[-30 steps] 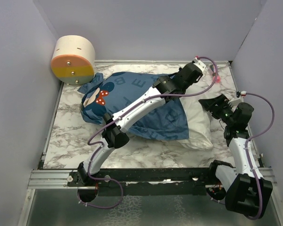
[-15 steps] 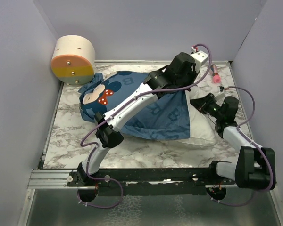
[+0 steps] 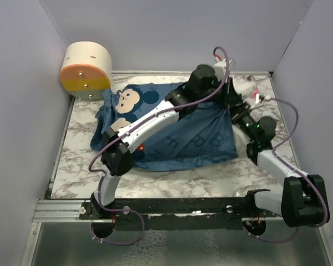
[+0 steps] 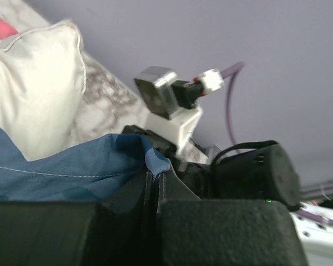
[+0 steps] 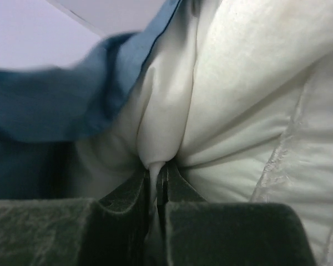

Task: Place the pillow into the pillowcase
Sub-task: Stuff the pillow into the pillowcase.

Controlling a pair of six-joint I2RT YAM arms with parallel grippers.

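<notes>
The dark blue pillowcase [image 3: 183, 138] with its mouse face lies spread over the table's middle and covers nearly all of the pillow in the top view. My left gripper [image 3: 224, 103] is shut on the pillowcase's [image 4: 61, 166] right-hand edge, the blue hem pinched between its fingers [image 4: 155, 176]. A white pillow [image 4: 39, 94] corner pokes out just beyond that hem. My right gripper [image 3: 237, 112] sits right beside the left one, shut on a fold of the white pillow [image 5: 238, 83]. The blue pillowcase [image 5: 44, 111] drapes over the pillow's upper left there.
A round wooden drum [image 3: 86, 69] with an orange face stands at the back left corner. A pink pen-like object [image 3: 254, 88] lies at the back right near the wall. Purple walls close in three sides; a black rail [image 3: 183, 209] runs along the near edge.
The right gripper went from open beside the pillow to shut on it. The left arm pulled the pillowcase rightward, so the white pillow that showed at the right is now covered.
</notes>
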